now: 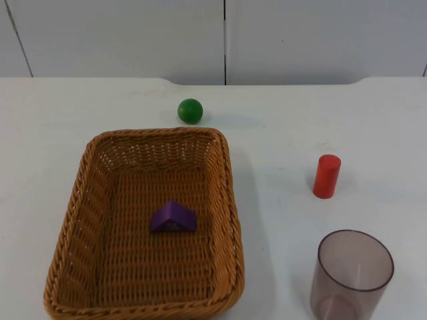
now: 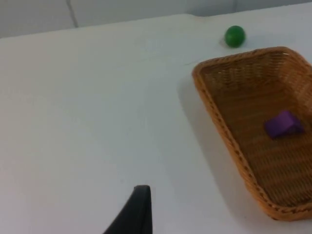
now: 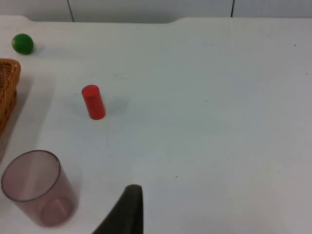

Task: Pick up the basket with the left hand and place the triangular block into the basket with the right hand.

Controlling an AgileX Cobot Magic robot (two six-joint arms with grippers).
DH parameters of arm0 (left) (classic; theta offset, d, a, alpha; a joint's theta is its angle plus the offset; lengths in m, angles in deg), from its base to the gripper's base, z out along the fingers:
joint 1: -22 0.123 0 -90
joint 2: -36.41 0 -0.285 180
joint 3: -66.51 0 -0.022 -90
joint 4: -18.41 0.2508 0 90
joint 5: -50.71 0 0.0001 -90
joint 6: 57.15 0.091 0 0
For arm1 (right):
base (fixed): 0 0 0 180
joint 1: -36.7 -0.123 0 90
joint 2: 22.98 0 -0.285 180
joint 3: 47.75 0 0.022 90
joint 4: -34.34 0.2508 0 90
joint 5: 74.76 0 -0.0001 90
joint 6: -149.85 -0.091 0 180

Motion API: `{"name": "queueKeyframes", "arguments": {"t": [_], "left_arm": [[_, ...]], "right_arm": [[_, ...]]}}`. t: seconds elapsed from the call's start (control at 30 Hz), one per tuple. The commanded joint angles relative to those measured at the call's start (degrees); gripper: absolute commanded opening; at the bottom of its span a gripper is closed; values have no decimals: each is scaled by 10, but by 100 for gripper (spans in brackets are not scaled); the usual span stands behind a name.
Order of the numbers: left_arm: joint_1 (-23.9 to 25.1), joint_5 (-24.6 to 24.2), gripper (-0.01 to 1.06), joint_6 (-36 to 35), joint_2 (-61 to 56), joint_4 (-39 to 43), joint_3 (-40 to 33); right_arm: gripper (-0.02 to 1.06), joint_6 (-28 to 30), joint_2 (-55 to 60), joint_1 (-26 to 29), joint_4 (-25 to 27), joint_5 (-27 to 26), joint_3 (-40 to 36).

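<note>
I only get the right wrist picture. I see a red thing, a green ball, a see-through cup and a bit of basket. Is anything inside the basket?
Observer: Yes, a purple triangular block lies on the floor of the wicker basket, near its middle.
Operator: Is the basket up in the air?
Observer: No, the top view shows it resting on the white table, with no gripper on it.
Operator: Is the green ball touching the basket?
Observer: No, the green ball sits just beyond the basket's far rim with a small gap.
Operator: Where is the left gripper?
Observer: Its wrist view shows a black fingertip above bare table beside the basket; that arm seems to wait.
</note>
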Motion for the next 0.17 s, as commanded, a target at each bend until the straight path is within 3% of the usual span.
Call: {"name": "queueKeyframes", "arguments": {"t": [0.0, 0.13], "left_arm": [[23, -1, 105, -3, -3, 4, -2], [52, -1, 105, -3, -3, 4, -2]], "right_arm": [[105, 0, -2, 4, 2, -3, -4], [105, 0, -2, 4, 2, -3, -4]]}}
